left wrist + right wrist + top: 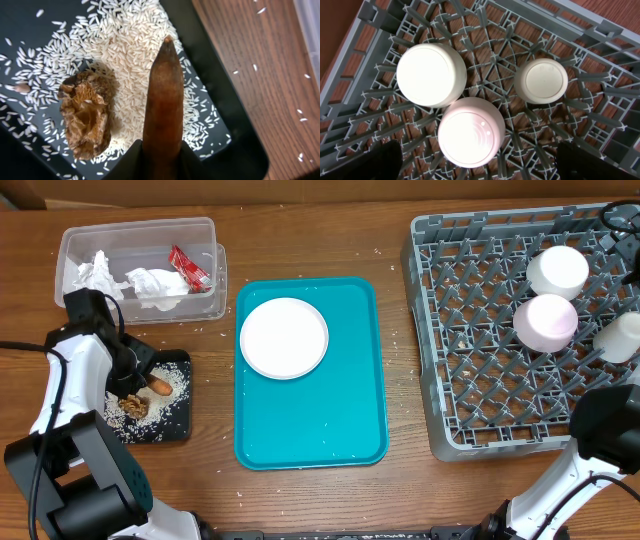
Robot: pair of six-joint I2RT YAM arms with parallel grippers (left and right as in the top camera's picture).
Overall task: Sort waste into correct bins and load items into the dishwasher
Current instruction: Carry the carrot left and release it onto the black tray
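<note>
Closely beside the brown lump [85, 117], left fingers [131, 161] grip the carrot piece [162, 110] over rice [125, 45]; right fingers [370, 162] gape.

Overhead straight down, left wrist close above black tray [216, 107], right wrist close above rack [495, 55], both areas also overhead

one plate [284, 337], two bowls [431, 74], one cup [541, 81], two napkins [155, 285], one wrapper [188, 268], one carrot piece [162, 110], one brown lump [87, 117], one tub [140, 225], one black tray [165, 425], one teal tray [350, 420], one rack [480, 380].

robot lab: arms [70, 380] at tabletop [300, 240], dish rack [480, 380]
</note>
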